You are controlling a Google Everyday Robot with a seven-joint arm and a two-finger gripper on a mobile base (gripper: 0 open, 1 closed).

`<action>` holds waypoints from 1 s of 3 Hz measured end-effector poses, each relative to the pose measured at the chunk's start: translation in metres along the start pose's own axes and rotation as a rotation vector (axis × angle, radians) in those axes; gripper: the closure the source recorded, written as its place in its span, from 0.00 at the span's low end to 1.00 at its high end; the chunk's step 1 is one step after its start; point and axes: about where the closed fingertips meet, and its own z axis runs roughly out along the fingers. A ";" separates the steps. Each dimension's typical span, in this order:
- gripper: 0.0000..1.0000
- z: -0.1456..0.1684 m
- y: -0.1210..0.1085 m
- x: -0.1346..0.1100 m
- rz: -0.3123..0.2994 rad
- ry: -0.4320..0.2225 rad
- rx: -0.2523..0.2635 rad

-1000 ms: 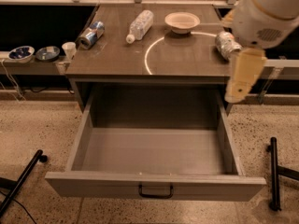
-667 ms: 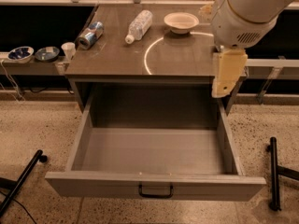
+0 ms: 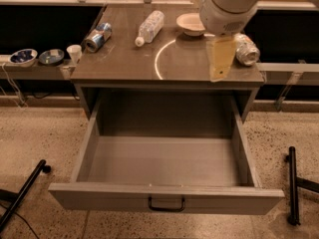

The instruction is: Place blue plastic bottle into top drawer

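The blue plastic bottle (image 3: pixel 149 27) lies on its side on the countertop (image 3: pixel 124 63), toward the back, its white cap pointing to the front left. The top drawer (image 3: pixel 164 197) is pulled wide open below the counter, with nothing in it and its dark handle at the front. My gripper (image 3: pixel 220 59) hangs from the white arm over the right half of the counter, to the right of the bottle and in front of it, not touching it. It holds nothing that I can see.
A blue and silver can (image 3: pixel 97 36) lies at the counter's left. A white bowl (image 3: pixel 189 23) sits at the back, a silvery can (image 3: pixel 246 49) at the right edge. Two small bowls (image 3: pixel 22 57) and a white cup (image 3: pixel 74 53) stand on the left ledge. Black stand legs (image 3: pixel 292 183) flank the drawer.
The arm and gripper have moved left, from beyond the counter's right edge to over its right half, nearer the bottle. The bottle and drawer have not moved.
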 end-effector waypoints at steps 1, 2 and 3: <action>0.00 0.046 -0.053 0.005 -0.152 0.067 0.032; 0.00 0.060 -0.079 -0.001 -0.226 0.055 0.053; 0.00 0.059 -0.078 0.000 -0.225 0.056 0.053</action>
